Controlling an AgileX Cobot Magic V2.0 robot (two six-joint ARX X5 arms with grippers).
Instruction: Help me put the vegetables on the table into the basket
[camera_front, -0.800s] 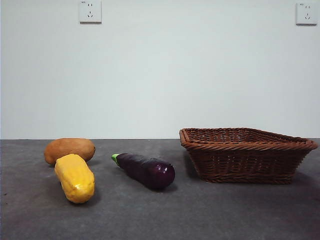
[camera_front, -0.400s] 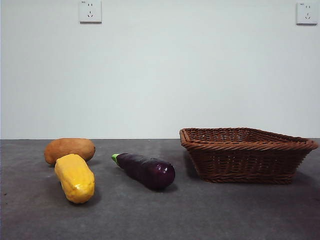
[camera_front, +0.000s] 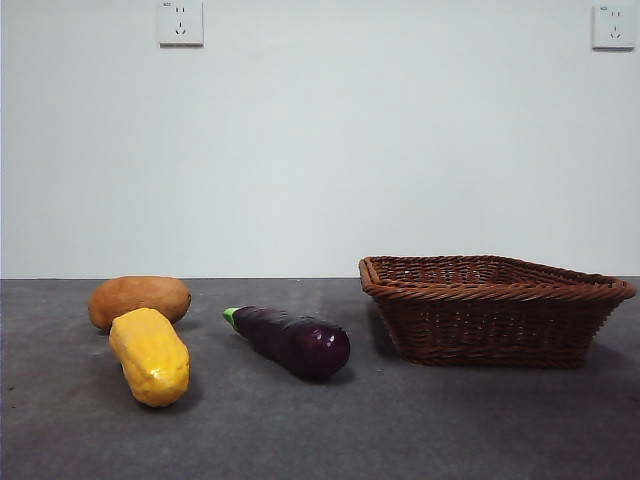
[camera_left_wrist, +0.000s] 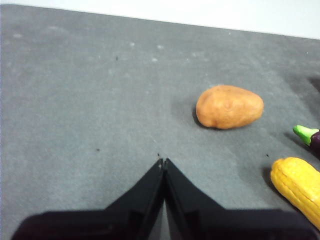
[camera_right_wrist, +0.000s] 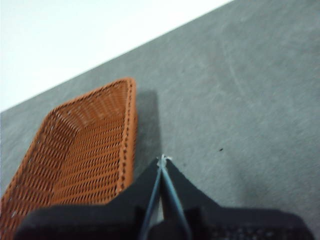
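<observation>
- The left gripper (camera_left_wrist: 163, 162) has its jaws pressed together with nothing between them; it hangs over bare desk (camera_left_wrist: 90, 100).
- The potato (camera_left_wrist: 229, 106) lies on the desk ahead of the left gripper and off to one side, well apart from it.
- The corn cob (camera_left_wrist: 297, 187) lies near the same gripper's side, with the green stem end of the eggplant (camera_left_wrist: 310, 137) just past it.
- The right gripper (camera_right_wrist: 163, 161) is likewise closed and empty, poised above the desk just beside the basket (camera_right_wrist: 131, 125), outside its rim.
- In the front view, all three vegetables rest on the desk away from the basket (camera_front: 490, 292), which holds none of them.
</observation>
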